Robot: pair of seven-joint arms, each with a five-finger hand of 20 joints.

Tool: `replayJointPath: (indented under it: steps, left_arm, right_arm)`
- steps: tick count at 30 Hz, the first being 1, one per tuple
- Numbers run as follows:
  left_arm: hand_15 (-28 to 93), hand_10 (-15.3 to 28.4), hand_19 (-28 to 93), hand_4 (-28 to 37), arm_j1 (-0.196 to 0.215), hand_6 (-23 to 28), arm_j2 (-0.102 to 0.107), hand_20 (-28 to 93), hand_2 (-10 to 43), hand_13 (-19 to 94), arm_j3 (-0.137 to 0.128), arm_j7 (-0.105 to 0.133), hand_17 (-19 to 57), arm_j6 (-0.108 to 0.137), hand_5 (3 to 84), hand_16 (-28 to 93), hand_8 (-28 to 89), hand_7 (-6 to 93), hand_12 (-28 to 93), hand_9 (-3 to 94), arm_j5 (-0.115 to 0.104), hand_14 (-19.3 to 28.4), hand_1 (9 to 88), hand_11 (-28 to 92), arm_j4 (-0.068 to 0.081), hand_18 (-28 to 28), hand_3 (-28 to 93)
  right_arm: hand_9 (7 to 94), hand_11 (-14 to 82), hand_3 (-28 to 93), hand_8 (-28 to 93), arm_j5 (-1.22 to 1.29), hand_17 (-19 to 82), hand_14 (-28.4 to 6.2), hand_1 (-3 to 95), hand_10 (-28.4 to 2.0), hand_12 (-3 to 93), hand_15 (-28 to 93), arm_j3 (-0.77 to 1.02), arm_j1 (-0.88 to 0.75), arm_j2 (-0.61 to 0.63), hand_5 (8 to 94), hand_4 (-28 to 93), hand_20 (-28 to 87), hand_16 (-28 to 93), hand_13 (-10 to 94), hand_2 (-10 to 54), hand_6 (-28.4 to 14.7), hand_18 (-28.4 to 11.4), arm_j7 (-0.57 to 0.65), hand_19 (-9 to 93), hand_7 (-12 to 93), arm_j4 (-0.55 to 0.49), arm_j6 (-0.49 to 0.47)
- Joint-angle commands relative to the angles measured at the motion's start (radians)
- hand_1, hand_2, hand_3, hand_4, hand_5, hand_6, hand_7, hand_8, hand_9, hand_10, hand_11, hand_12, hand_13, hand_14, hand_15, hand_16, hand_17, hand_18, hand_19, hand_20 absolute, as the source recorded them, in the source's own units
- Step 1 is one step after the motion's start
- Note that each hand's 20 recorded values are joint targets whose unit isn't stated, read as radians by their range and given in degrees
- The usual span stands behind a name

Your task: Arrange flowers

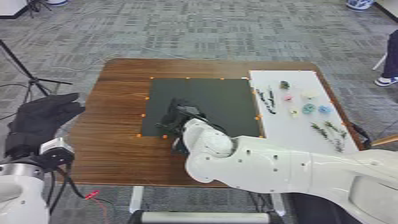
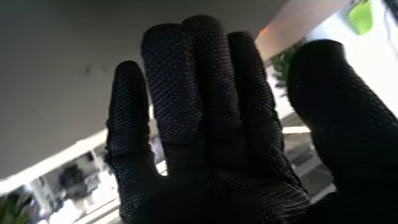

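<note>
Your head camera looks forward and down from above, far enough off to take in the counter and the floor around it. Your right wrist camera sits close against the right hand, facing along its fingers; both views share that hand.

Head view: your left hand at left edge, relaxed; your right hand near centre. Wrist view: fingers straight, thumb apart.

Soft light covers the wooden table, brightest on the white mat at three o'clock, while wrist-view glare backlights the right hand.
</note>
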Motion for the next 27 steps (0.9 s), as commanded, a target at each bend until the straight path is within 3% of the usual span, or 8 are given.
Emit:
replayJointPath:
  steps: [1, 4, 10, 11, 13, 14, 26, 27]
  left_arm:
    - [62, 21.9, 49, -21.6, 0.062, 15.2, -0.019, 12, 4.6, 35, -0.014, -0.012, -4.6, 0.025, 57.0, -11, -11, 21.5, 12, 49.0, 0.012, 24.3, 26.4, 46, -0.031, 18.2, 86]
    - [62, 21.9, 49, -21.6, 0.061, 15.2, -0.032, 12, 4.6, 35, -0.019, -0.031, -4.6, 0.029, 57.0, -11, -11, 21.5, 12, 48.9, 0.023, 24.3, 26.4, 46, -0.037, 18.2, 86]
    - [61, 21.9, 49, -21.6, 0.064, 15.2, -0.036, 12, 4.7, 35, -0.014, -0.032, -4.6, 0.034, 57.0, -11, -11, 21.3, 12, 48.9, 0.022, 24.4, 26.4, 46, -0.039, 18.2, 86]
    - [61, 21.9, 49, -21.6, 0.072, 15.2, -0.034, 12, 4.7, 35, -0.016, -0.019, -4.6, 0.041, 57.0, -11, -11, 21.3, 12, 48.9, 0.013, 24.3, 26.4, 46, -0.041, 18.2, 86]
    - [61, 21.9, 49, -21.7, 0.078, 15.2, -0.034, 12, 4.7, 35, -0.017, -0.016, -4.6, 0.045, 57.0, -11, -11, 21.2, 12, 48.9, 0.012, 24.3, 26.4, 46, -0.044, 18.1, 86]
    - [61, 21.9, 49, -21.6, 0.077, 15.2, -0.038, 12, 4.7, 35, -0.018, -0.029, -4.6, 0.041, 57.0, -11, -11, 21.2, 12, 48.9, 0.021, 24.3, 26.4, 46, -0.044, 18.1, 86]
    - [62, 22.0, 49, -21.8, 0.123, 15.2, -0.024, 12, 4.8, 35, -0.022, 0.016, -4.7, 0.068, 57.0, -11, -11, 21.1, 12, 48.9, -0.012, 24.4, 26.4, 46, -0.055, 18.2, 86]
    - [62, 21.9, 49, -21.8, 0.121, 15.2, -0.027, 12, 4.8, 35, -0.027, 0.004, -4.7, 0.065, 57.0, -11, -11, 21.1, 12, 48.9, -0.006, 24.4, 26.4, 46, -0.056, 18.2, 86]
  right_arm:
    - [70.3, 24.9, 78, -16, 0.009, 18, -14.5, 30.2, -18.9, 16.2, 62, 0.034, -0.035, 0.070, 59.1, -25, -1, 17, 66, -1.6, -3.0, -26.0, -0.012, 86, 25, -0.062, -0.131]
    - [69.5, 23.7, 77, -16, 0.033, 17, -15.5, 27.7, -19.8, 15.6, 62, 0.057, -0.058, 0.081, 57.7, -25, -1, 16, 65, 0.6, -3.4, -26.5, -0.022, 86, 24, -0.070, -0.155]
    - [65.3, 21.7, 76, -16, 0.041, 15, -18.2, 23.3, -22.1, 15.1, 64, 0.041, -0.050, 0.091, 59.0, -24, -1, 15, 62, 6.1, -1.7, -27.1, -0.038, 85, 22, -0.088, -0.161]
    - [64.8, 21.5, 76, -16, 0.036, 15, -18.4, 23.1, -22.2, 15.1, 64, 0.033, -0.042, 0.091, 58.9, -23, -1, 15, 62, 6.3, -1.5, -27.2, -0.041, 85, 22, -0.093, -0.155]
    - [63.3, 20.9, 76, -16, 0.037, 15, -18.8, 22.5, -22.7, 14.9, 64, 0.025, -0.029, 0.095, 58.6, -23, -1, 15, 61, 6.8, -1.4, -27.2, -0.055, 84, 22, -0.108, -0.162]
    - [62.3, 20.5, 76, -16, 0.040, 14, -19.0, 22.2, -22.9, 14.7, 64, 0.018, -0.022, 0.102, 58.3, -23, -1, 14, 61, 7.2, -1.5, -27.2, -0.060, 84, 21, -0.120, -0.158]
    - [52.6, 17.6, 77, -14, 0.052, 11, -22.5, 18.4, -25.5, 14.0, 67, -0.081, 0.130, 0.149, 46.6, -23, -2, 12, 52, 8.9, -2.6, -27.7, -0.151, 82, 18, -0.193, -0.104]
    - [51.2, 17.1, 77, -14, 0.045, 10, -23.0, 18.2, -25.8, 13.8, 67, -0.086, 0.136, 0.157, 48.1, -23, -2, 12, 51, 9.0, -2.5, -27.4, -0.162, 81, 19, -0.199, -0.102]
